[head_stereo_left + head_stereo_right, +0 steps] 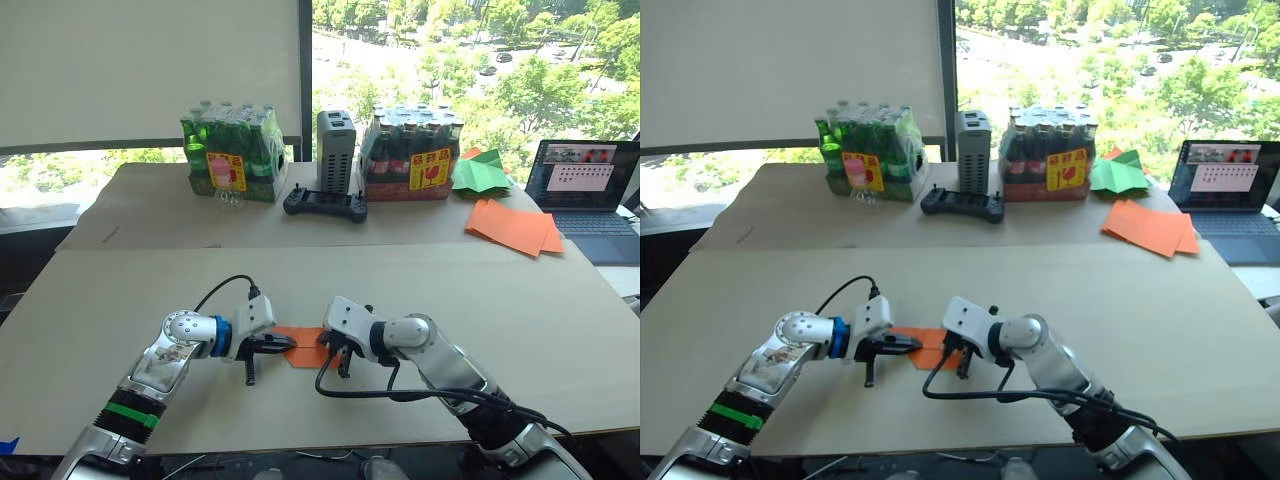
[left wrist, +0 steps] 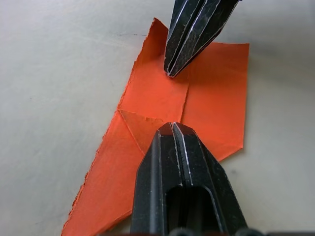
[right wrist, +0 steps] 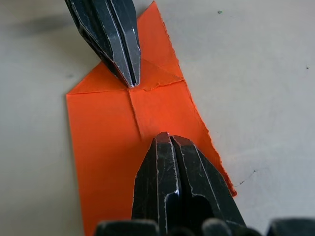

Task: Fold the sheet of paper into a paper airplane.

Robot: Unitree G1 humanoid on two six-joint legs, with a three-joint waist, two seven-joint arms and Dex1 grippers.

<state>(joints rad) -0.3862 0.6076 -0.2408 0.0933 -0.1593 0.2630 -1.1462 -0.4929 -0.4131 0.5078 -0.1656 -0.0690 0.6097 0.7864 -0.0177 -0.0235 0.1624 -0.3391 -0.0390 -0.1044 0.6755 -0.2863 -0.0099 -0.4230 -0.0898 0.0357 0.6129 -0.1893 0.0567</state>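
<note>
Left eye view, lower centre of frame: my two arms meet over the folded bright orange paper sheet (image 1: 306,347), lying flat on the pale tabletop (image 1: 500,300) w/ corner flaps turned in. Left gripper (image 2: 172,129), fingers pressed together, tip down on the flap seam; right gripper (image 3: 168,138), also closed, tip pressing the paper opposite. Upper right: pile of orange sheets (image 1: 512,226), green paper shape (image 1: 481,172), laptop (image 1: 590,200).

Bright orange sheet of paper (image 2: 162,105); black left pincer (image 2: 173,129); green paper shape (image 1: 481,172).
</note>
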